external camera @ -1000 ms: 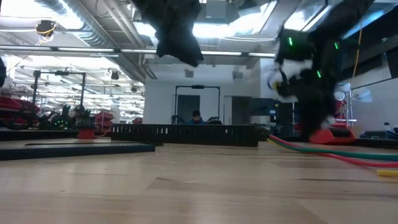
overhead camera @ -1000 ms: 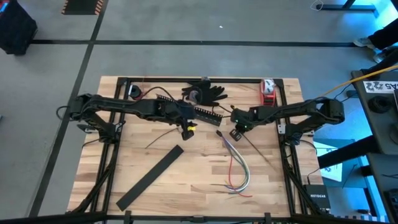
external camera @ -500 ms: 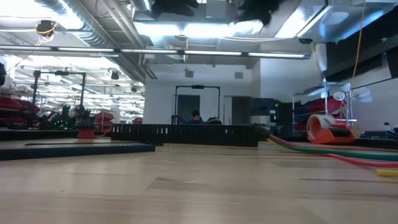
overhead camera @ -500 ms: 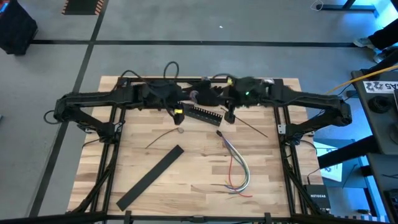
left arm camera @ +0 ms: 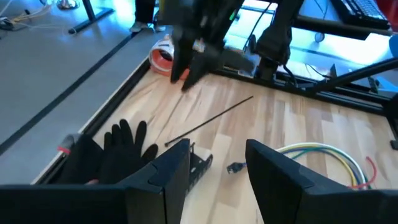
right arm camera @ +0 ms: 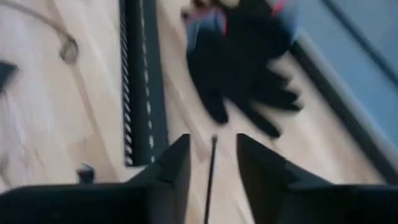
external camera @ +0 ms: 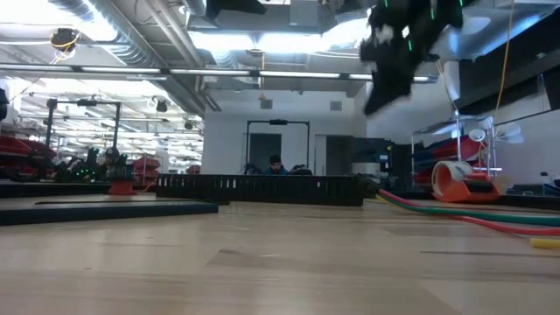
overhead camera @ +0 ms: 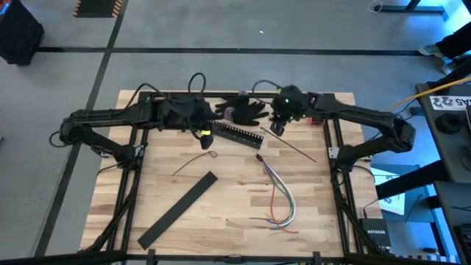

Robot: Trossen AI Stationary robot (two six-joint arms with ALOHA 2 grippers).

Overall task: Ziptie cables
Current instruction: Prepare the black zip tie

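The ziptie (overhead camera: 293, 147) lies flat on the wood, a thin dark straight strip that also shows in the left wrist view (left arm camera: 208, 121). My right gripper (overhead camera: 278, 126) hangs open above its far end, raised off the table (external camera: 378, 92). The strip (right arm camera: 211, 171) shows on the table in the gap between its fingers, untouched. The cables (overhead camera: 282, 200), grey, white and red, curve on the table toward the near side (left arm camera: 323, 155). My left gripper (overhead camera: 205, 135) is open and raised over the black comb bar's left end, holding nothing (left arm camera: 217, 177).
The black comb-slotted bar (overhead camera: 239, 133) lies across the far middle, with a black glove (overhead camera: 246, 109) behind it. A flat black strip (overhead camera: 176, 210) lies at the near left and a thin looped wire (overhead camera: 197, 159) left of centre. An orange tape holder (external camera: 459, 181) stands far right.
Both arms have risen and drawn back toward the table's far edge. My right gripper dragged the ziptie's end toward the far edge, so the strip slid and now lies farther back. That gripper has since lifted clear of it and tipped less steeply down.
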